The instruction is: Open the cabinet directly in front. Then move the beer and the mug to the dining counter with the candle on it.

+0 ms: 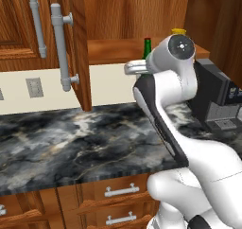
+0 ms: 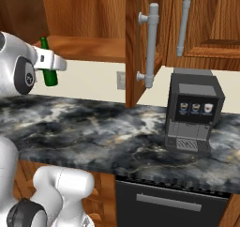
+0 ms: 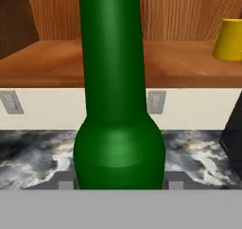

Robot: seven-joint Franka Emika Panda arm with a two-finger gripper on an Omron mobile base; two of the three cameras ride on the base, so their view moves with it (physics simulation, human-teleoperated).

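My gripper (image 2: pixel 48 63) is shut on the beer (image 2: pixel 48 64), a dark-green bottle held upright in the air in front of the cabinet shelf (image 2: pixel 89 48) and above the kitchen counter. In the hand view the beer (image 3: pixel 116 105) stands large between my fingertips (image 3: pixel 65 183). The left base view shows the bottle's neck (image 1: pixel 147 47) just behind my arm. The cabinet (image 1: pixel 71 48) stands open, its doors swung out. The yellow mug (image 3: pixel 229 39) sits on the shelf to the bottle's right, and its top (image 1: pixel 178 31) peeks over my arm. The dining counter and the candle are out of view.
A dark coffee machine (image 2: pixel 194 111) stands on the marble kitchen counter (image 2: pixel 93 132) at the right. The open door with its grey bar handle (image 2: pixel 151 45) juts out over the counter. Drawers (image 1: pixel 121 191) run under the counter edge.
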